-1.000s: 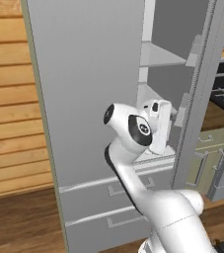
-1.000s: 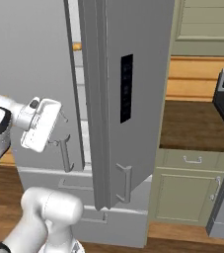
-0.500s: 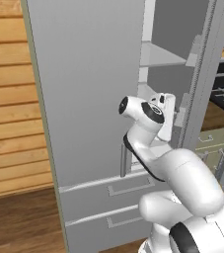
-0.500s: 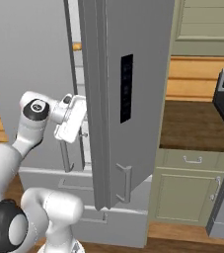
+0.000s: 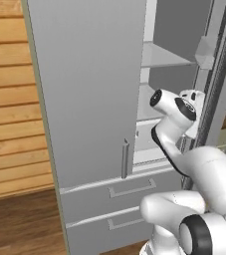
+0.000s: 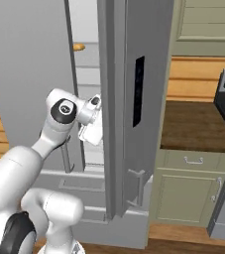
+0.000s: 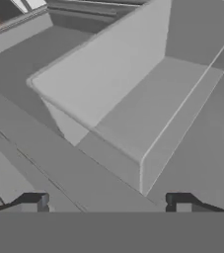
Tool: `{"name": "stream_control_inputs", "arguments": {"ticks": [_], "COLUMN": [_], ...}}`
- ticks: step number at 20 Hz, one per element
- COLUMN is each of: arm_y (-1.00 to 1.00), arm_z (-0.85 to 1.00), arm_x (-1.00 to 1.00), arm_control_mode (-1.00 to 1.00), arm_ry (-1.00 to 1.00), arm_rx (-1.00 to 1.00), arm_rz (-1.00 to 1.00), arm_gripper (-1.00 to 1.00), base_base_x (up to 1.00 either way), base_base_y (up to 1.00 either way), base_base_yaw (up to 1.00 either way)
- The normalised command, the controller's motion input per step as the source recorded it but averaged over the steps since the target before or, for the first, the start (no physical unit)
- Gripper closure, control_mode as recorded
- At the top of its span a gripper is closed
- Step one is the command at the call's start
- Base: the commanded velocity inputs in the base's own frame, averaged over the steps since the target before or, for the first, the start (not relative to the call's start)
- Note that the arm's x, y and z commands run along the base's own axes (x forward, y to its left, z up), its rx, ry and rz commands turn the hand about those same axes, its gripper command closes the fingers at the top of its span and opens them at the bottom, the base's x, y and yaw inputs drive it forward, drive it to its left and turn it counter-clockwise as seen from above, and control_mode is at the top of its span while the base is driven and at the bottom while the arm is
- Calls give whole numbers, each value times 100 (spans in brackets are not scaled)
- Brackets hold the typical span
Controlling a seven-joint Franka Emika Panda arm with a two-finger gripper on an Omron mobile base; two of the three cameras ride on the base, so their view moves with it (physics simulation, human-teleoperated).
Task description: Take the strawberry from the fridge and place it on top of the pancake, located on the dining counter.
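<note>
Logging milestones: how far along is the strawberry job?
Done: fridge right door stands ajar, shelves exposed. In hand: gripper is at the gap, fingers apart and empty, facing grey shelving. Left: find and grasp the strawberry, then carry it to the pancake.

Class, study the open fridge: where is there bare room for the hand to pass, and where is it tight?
The fridge stands ajar. Bare room: the grey shelf between the shut left door and the open right door, and the bin floor beyond the gripper. Tight: the narrow door gap where the hand sits.
</note>
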Motion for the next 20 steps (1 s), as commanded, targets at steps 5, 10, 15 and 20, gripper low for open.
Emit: {"name": "stream_control_inputs", "arguments": {"ticks": [5,10,15,20], "arm_y": [-100,-100,-16,72], "arm_z": [0,0,0,0], "arm_x": [-7,0,-8,-10], "arm_control_mode": [-100,-100,-100,-100], "arm_ry": [-8,-8,-9,-26], "arm_rx": [10,8,1,0], "arm_rz": [2,3,6,3], "arm_gripper": [-100,-100,-100,-100], "base_base_x": [0,0,0,0], "base_base_y": [0,0,0,0], "base_base_yaw": [0,0,0,0]}}
